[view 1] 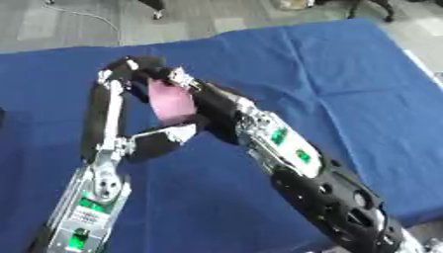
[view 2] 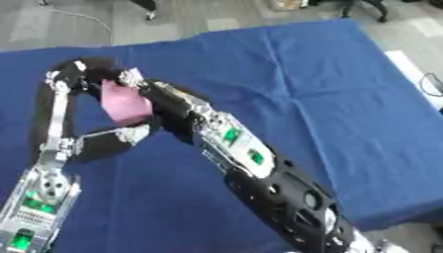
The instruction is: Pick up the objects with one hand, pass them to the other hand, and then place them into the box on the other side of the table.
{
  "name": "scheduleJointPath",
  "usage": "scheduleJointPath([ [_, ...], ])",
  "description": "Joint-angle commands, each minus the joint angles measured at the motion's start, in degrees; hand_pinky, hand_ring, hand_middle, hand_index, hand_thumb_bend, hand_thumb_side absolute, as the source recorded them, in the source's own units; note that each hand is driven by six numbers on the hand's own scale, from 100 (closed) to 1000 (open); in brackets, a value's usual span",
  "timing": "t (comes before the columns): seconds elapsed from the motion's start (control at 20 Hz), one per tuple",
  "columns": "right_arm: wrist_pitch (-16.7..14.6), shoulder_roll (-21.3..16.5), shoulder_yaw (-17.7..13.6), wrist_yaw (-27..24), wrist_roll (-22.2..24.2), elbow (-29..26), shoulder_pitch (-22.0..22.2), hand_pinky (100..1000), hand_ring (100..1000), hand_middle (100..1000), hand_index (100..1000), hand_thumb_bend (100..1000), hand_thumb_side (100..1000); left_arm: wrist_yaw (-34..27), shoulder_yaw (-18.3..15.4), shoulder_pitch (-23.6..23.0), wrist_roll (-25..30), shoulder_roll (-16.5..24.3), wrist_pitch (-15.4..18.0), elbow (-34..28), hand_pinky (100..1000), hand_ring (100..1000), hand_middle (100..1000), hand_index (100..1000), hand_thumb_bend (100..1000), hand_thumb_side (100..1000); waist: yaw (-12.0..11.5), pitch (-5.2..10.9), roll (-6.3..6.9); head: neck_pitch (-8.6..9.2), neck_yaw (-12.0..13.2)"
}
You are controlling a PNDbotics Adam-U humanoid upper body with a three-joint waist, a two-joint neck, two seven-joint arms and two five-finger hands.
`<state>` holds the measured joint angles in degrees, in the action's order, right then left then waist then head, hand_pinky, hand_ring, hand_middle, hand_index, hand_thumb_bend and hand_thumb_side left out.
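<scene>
Meeting above the blue cloth (view 1: 346, 74), the left hand (view 1: 130, 69) and right hand (view 1: 186, 81) both clasp a pink object (view 1: 173, 104) between curled fingers

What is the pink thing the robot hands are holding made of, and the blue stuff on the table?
The pink object looks soft and matte, maybe foam or cloth; hard to tell. The blue table cover looks like cloth: it shows creases and folds.

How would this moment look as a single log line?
stage: handover | pink object between left robot hand and right robot hand | over blue tablecloth | box: unseen
</scene>
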<state>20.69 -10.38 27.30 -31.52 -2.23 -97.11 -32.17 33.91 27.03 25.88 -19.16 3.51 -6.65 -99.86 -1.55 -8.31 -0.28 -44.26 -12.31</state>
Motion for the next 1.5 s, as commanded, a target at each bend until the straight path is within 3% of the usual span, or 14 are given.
scheduleJointPath([
  [0.05,-0.20,0.10,-0.83,-0.34,0.08,-1.22,-0.92,624,498,420,586,100,671,0.69,-0.14,0.01,-0.49,0.91,-0.44,0.87,413,513,515,712,770,100,-0.01,0.48,-0.45,0.14,-0.04],
  [0.7,-0.17,0.07,-0.79,-0.31,0.33,-0.96,-0.89,623,498,420,587,100,672,-0.02,-0.27,-0.06,-2.31,0.57,-0.47,1.95,405,487,479,677,667,100,0.07,0.48,-0.45,0.14,-0.07],
  [1.0,-0.18,-0.12,-0.79,-0.30,0.59,-1.03,-1.01,623,497,418,585,100,677,0.04,-0.37,0.17,-3.75,0.38,-1.73,2.09,337,384,361,570,512,100,0.12,0.48,-0.45,0.14,-0.05],
  [1.5,0.11,-0.15,-0.67,0.10,2.31,-1.14,-0.90,628,507,424,590,100,700,0.54,-0.33,0.36,-7.19,0.03,-3.84,2.51,272,304,265,491,426,100,0.29,0.58,-0.39,0.14,0.21],
])
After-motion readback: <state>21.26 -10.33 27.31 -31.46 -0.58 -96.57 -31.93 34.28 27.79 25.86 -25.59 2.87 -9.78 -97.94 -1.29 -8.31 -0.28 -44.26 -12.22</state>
